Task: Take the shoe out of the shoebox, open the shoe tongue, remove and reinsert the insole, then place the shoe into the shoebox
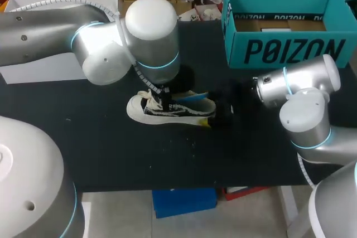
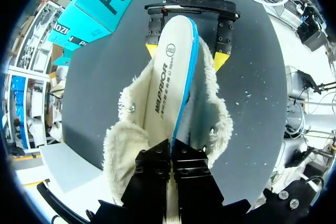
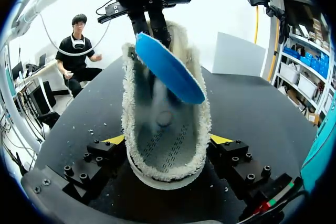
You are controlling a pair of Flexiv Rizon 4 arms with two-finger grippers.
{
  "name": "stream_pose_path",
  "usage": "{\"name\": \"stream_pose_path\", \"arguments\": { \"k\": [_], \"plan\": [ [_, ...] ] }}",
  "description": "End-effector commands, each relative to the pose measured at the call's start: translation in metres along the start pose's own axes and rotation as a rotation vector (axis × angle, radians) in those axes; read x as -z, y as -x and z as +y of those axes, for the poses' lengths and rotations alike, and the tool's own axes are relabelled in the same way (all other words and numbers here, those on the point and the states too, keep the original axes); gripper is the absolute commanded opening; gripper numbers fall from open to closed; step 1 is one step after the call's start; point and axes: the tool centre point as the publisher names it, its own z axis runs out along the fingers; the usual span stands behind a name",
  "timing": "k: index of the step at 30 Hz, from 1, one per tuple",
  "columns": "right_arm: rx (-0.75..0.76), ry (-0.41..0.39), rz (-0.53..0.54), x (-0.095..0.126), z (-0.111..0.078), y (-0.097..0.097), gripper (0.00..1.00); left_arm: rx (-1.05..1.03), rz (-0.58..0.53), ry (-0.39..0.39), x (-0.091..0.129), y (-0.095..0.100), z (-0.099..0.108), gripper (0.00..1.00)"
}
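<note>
On the table [image 1: 83, 137] mid-frame, the shoe [image 1: 173, 110] was heel-clamped by the right gripper [image 3: 167, 140]; the insole [image 2: 165, 77], lengthwise within it, was pinched by the left gripper [image 2: 172, 156].

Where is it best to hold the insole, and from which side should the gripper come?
Pinch the insole across its flat faces at the forefoot end, coming from above the open shoe. It sits tilted on edge with its heel end lifted out, so both faces are free. The left gripper holds it so; the right gripper clamps the heel.
</note>
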Motion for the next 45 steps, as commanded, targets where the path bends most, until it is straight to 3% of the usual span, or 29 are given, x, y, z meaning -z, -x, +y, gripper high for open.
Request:
{"name": "stream_pose_path", "arguments": {
  "k": [1,7,9,10,16,43,45],
  "plan": [
    [-0.001,-0.002,0.001,-0.001,-0.004,0.002,0.00,-0.014,0.009,-0.069,0.003,-0.002,0.002,0.00],
    [-0.001,-0.002,0.001,-0.001,-0.004,0.002,0.00,-0.036,0.006,-0.079,-0.004,-0.003,-0.013,0.00],
    [-0.001,-0.002,0.001,-0.001,-0.004,0.002,0.00,-0.030,-0.012,-0.093,-0.006,-0.001,-0.017,0.20],
    [-0.001,-0.002,0.001,-0.001,-0.004,0.002,0.00,-0.023,-0.025,-0.102,-0.006,-0.001,-0.019,0.25],
    [-0.001,-0.002,0.001,-0.001,-0.004,0.002,0.00,-0.019,-0.033,-0.172,-0.008,-0.001,-0.027,0.41],
    [-0.001,-0.002,0.001,-0.001,-0.004,0.002,0.00,-0.060,-0.037,-0.314,-0.008,0.009,-0.077,0.16],
    [-0.001,-0.002,0.001,-0.001,-0.004,0.002,0.00,-0.060,-0.038,-0.317,-0.007,0.009,-0.079,0.02]
  ]
}}
